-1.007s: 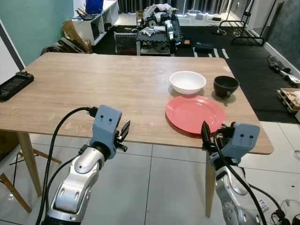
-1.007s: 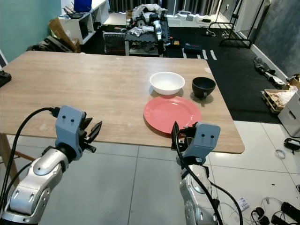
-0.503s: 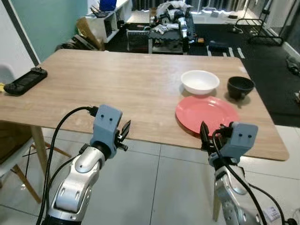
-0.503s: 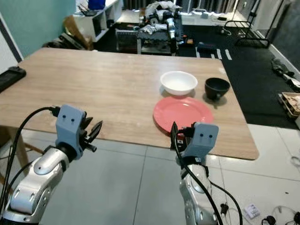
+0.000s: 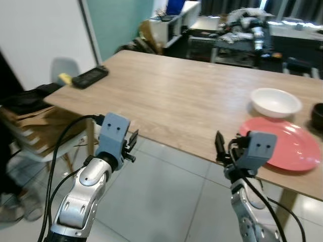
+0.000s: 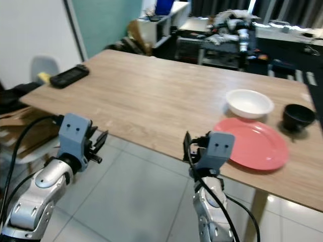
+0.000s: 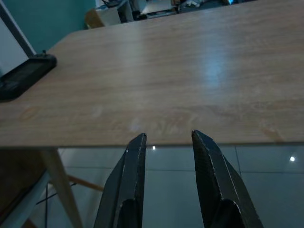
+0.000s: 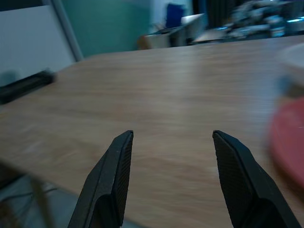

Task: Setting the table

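Both grippers hung empty just off the near edge of the long wooden table (image 5: pixel 192 96): left gripper (image 7: pixel 167 142) fingers narrowly parted, right gripper (image 8: pixel 172 137) spread wide. The round red plate (image 5: pixel 287 143) sat just beyond the right one, near a white bowl (image 5: pixel 275 101).

1. My head view has swung left: the red plate (image 5: pixel 286 144), white bowl (image 5: pixel 275 102) and dark bowl (image 6: pixel 299 116) now sit at the right.
2. A grey chair (image 5: pixel 64 70) and black handheld device (image 5: pixel 89 77) have come further into view on the left.
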